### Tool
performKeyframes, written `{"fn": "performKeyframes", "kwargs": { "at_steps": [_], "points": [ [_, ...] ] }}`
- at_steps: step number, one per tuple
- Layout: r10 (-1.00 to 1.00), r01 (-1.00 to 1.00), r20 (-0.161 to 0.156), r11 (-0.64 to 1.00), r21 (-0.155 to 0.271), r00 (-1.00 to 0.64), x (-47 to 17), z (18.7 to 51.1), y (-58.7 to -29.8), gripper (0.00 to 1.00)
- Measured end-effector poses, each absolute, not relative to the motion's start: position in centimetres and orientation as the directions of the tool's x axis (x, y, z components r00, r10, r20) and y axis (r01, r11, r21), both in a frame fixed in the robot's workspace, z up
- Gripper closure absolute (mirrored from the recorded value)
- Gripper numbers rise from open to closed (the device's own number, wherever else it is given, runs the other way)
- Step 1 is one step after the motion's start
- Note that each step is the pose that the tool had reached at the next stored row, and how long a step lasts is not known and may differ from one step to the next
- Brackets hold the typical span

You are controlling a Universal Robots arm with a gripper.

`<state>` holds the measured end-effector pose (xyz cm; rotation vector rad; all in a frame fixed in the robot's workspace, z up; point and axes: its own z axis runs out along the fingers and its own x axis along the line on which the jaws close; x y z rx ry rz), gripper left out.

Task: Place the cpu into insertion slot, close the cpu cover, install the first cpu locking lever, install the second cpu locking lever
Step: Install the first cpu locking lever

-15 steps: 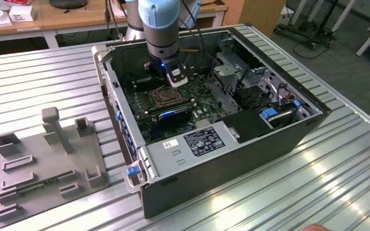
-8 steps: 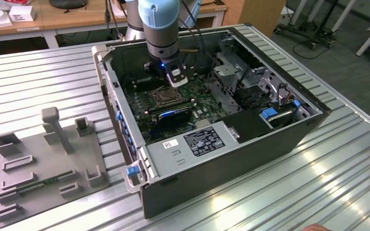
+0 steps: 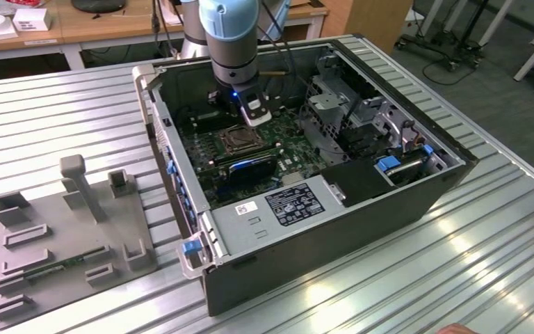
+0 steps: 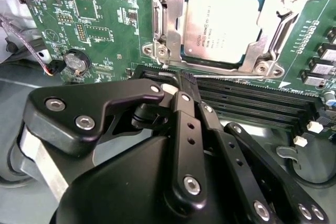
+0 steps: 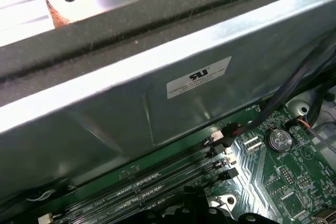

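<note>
Brushed-metal cpu point(image 4: 223, 27), glossy green board point(image 4: 100, 19)

— Any print worth reading?

— Several dark lines on top of the tan-silver square cpu point(image 4: 223, 24) in the second wrist view, too fine to make out.

— Elsewhere?

— White rectangular sticker point(image 5: 199, 77) on the grey sheet-metal case wall point(image 5: 105, 129) in the first wrist view, carrying a bold mark and small lines, illegible. In the exterior view, black label with white print point(image 3: 293, 203) and small white sticker point(image 3: 247, 208) just beside it, both on the silvery metal box point(image 3: 248, 233), unreadable too. Tiny white lettering across the green circuit board point(image 4: 94, 19), none legible.
</note>
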<state>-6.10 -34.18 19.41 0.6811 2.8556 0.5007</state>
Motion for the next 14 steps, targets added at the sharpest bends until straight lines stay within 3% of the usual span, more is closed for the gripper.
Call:
{"fn": "performKeyframes", "kwargs": {
  "at_steps": [14],
  "points": [
    [0.462, 0.408, -0.085, 0.844, 0.349, -0.883, -6.10, 19.46, -34.00, 0.89]
  ]
}}
